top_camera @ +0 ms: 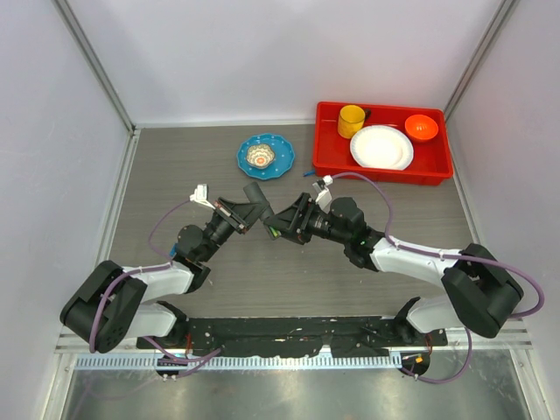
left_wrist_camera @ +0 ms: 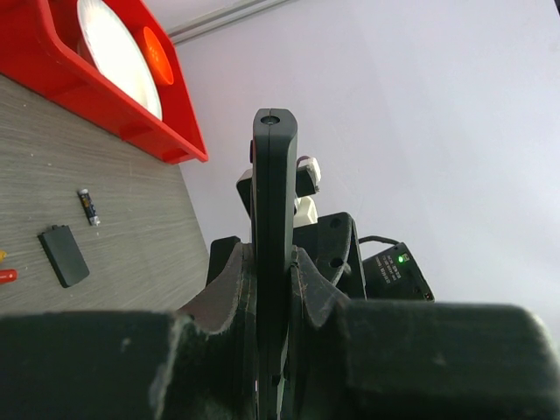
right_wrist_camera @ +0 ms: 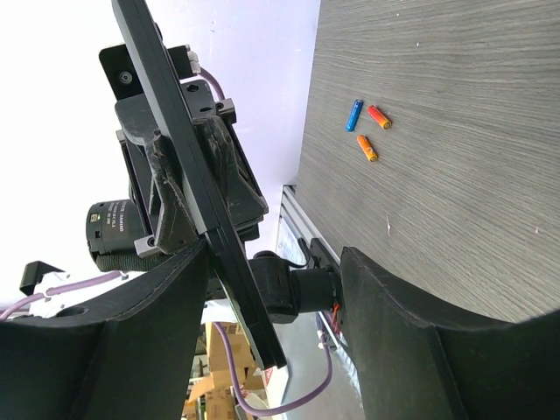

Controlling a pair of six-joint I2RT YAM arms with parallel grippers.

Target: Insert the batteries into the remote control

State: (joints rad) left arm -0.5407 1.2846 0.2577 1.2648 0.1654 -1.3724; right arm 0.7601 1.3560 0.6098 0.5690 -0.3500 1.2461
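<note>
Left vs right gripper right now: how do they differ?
Left gripper is shut on the remote control; right gripper is open, gripping nothing. Left gripper pinches the remote; right gripper stands wide, the remote's end in its gap. Both are raised, facing each other.

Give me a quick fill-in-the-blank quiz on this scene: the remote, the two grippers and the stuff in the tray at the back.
1. The left gripper is clamped on the remote control, while the right gripper has its jaws ___.
2. The yellow cup stands in a tray whose colour is ___.
3. In the same tray, beside the white plate, sits a bowl coloured ___.

Missing words: open; red; orange.
</note>
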